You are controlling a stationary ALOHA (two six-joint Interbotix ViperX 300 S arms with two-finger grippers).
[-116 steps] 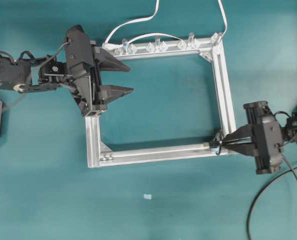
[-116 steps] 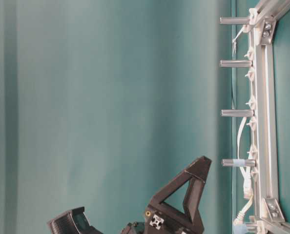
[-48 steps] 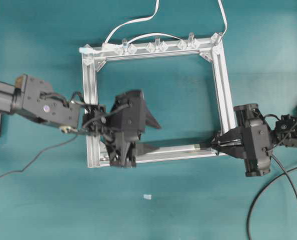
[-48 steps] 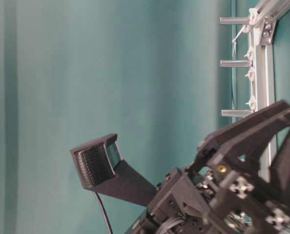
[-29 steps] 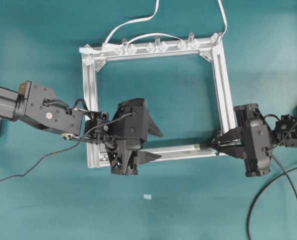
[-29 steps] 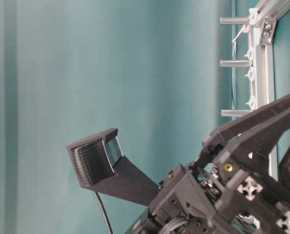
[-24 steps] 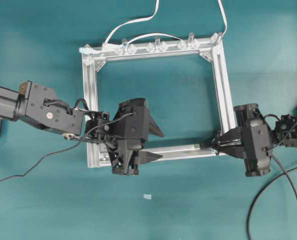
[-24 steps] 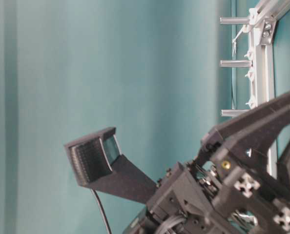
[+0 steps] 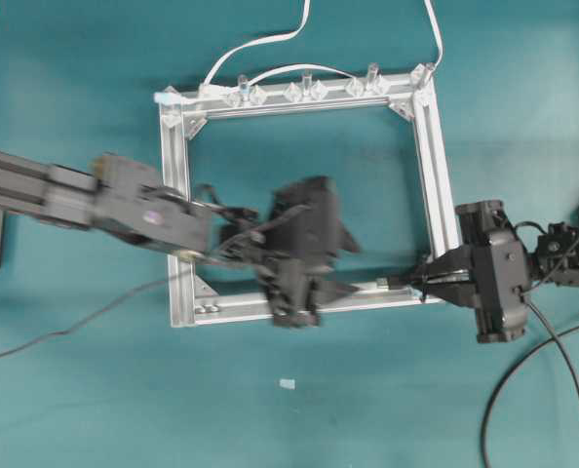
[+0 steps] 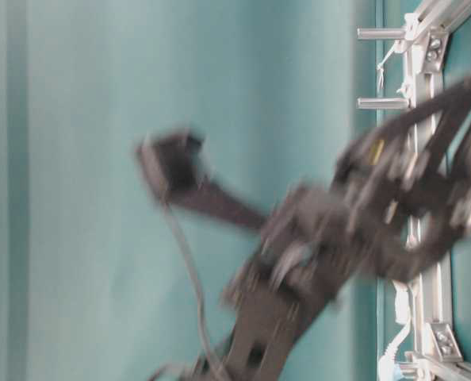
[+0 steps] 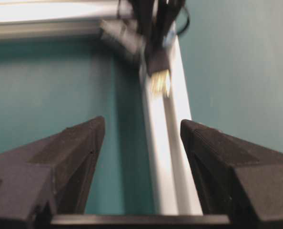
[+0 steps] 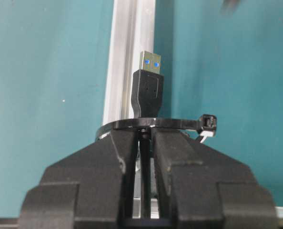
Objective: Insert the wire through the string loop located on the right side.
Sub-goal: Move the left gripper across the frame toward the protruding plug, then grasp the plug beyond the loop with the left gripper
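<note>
Right gripper (image 12: 144,143): clamped on the wire (image 12: 147,88) | plug protrudes beyond fingertips, through the string loop (image 12: 156,125) | Left gripper (image 11: 141,131): jaws wide apart, empty; plug ahead between fingers (image 11: 70,148), untouched.

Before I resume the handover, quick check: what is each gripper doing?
Left gripper: open, holding nothing.
Right gripper: shut on the wire.

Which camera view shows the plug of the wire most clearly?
The right wrist view: the plug stands sharp above the right gripper, past the string loop. The left wrist view shows it blurred beyond the open left gripper. Overhead it is only a tiny tip. I cannot find it in the table-level view.
</note>
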